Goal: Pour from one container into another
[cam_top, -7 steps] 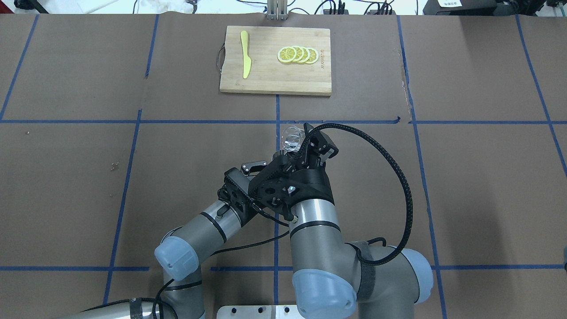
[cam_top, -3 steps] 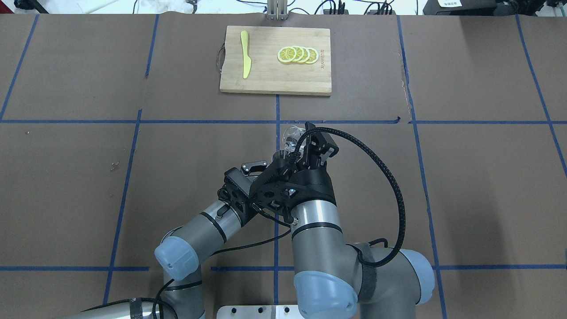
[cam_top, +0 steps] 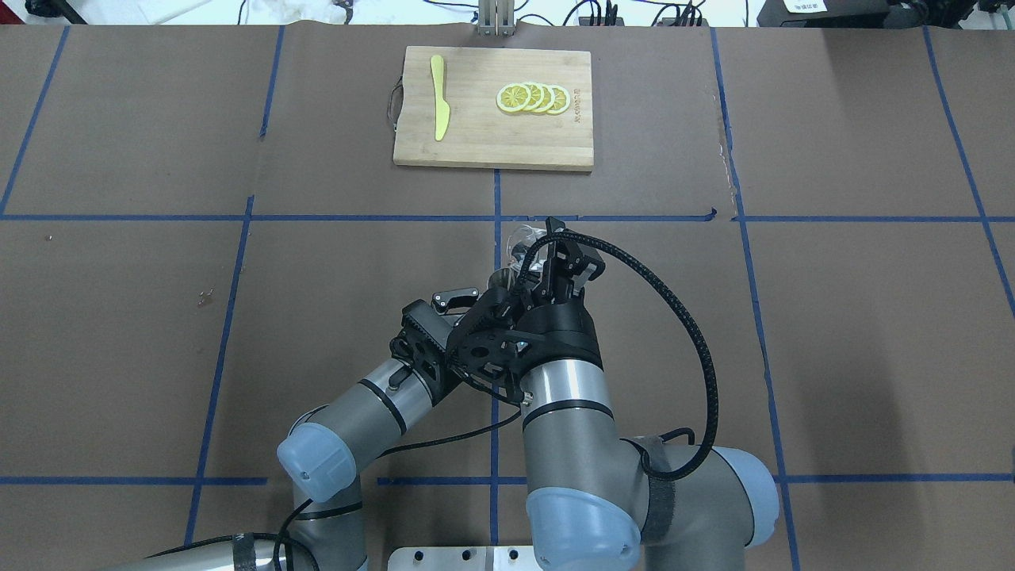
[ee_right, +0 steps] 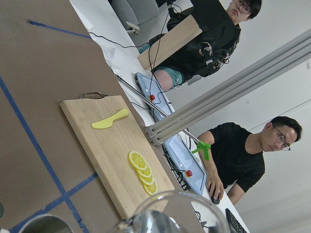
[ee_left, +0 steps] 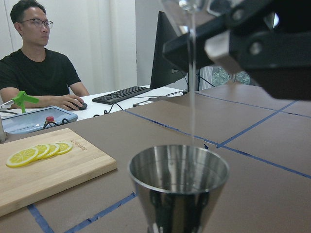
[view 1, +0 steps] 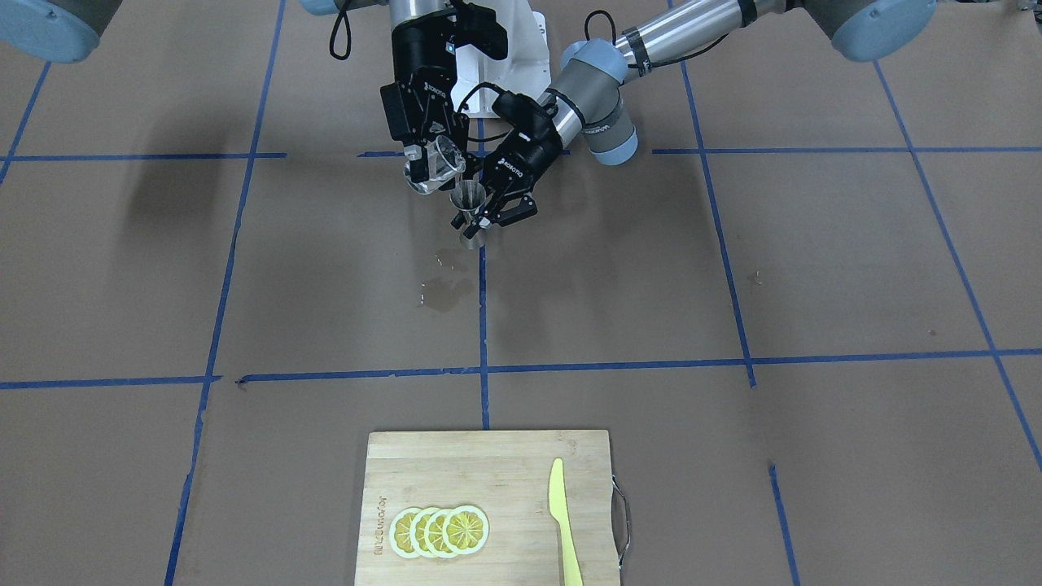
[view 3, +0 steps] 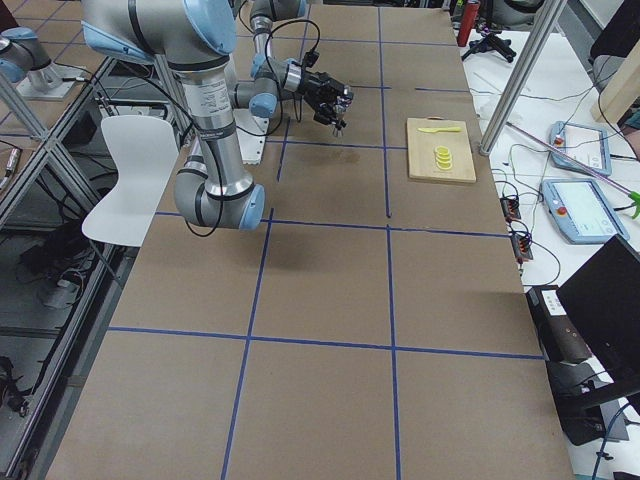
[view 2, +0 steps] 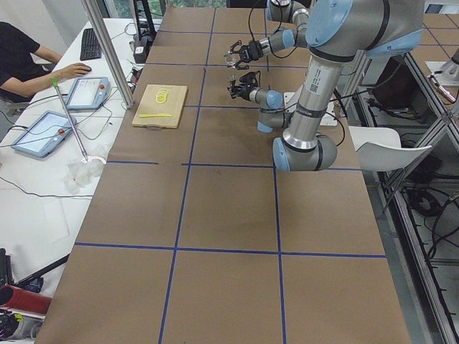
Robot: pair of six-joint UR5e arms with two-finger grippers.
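Right gripper [view 1: 431,159] rolled further (pretty steep now), jaws clamped on glass cup [view 1: 440,172], thin stream [ee_left: 192,73] dropping, left gripper [view 1: 480,216] pinching upright jigger [view 1: 470,202] below.

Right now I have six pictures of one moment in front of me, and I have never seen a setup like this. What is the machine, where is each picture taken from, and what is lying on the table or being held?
It is a robot with two arms working at a brown table. Two pictures look down from above, one from behind the robot and one facing it. Two look along the table from its ends, and two come from cameras on the wrists. The right gripper holds a small glass cup, tilted. The left gripper holds a metal measuring cup beneath it, and a thin stream runs down into that cup. Farther off lies a cutting board with lemon slices and a yellow knife. A person sits at a desk nearby.
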